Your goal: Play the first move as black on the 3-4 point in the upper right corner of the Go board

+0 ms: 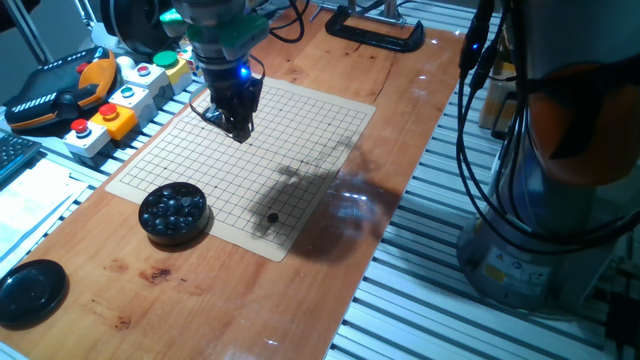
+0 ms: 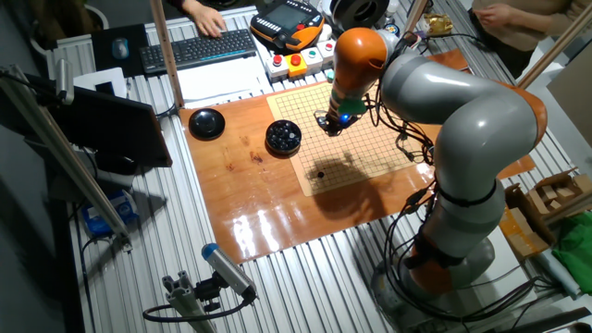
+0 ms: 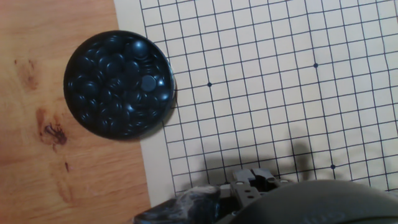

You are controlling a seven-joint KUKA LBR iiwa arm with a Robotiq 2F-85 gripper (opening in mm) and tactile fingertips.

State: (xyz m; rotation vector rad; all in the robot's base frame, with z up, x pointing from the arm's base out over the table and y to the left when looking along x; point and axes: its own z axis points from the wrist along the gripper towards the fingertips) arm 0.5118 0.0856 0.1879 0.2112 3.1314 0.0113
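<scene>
Board (image 1: 300,150): pale cream, ruled with a thin dark grid and small dark dots. Stone (image 1: 272,217) on board: glossy black. Bowl (image 1: 173,212): black, stones inside shiny black with bluish highlights. Lid (image 1: 30,292): black. Table (image 1: 250,300): reddish-brown wood grain with darker knots. Gripper (image 1: 238,132): black, blue light above. Button boxes (image 1: 120,100): white and yellow with red and green buttons.

Glossy black stones fill the bowl (image 3: 118,86) beside the matt, paper-like Go board (image 1: 300,130), both on a varnished wooden tabletop (image 1: 130,290).
</scene>
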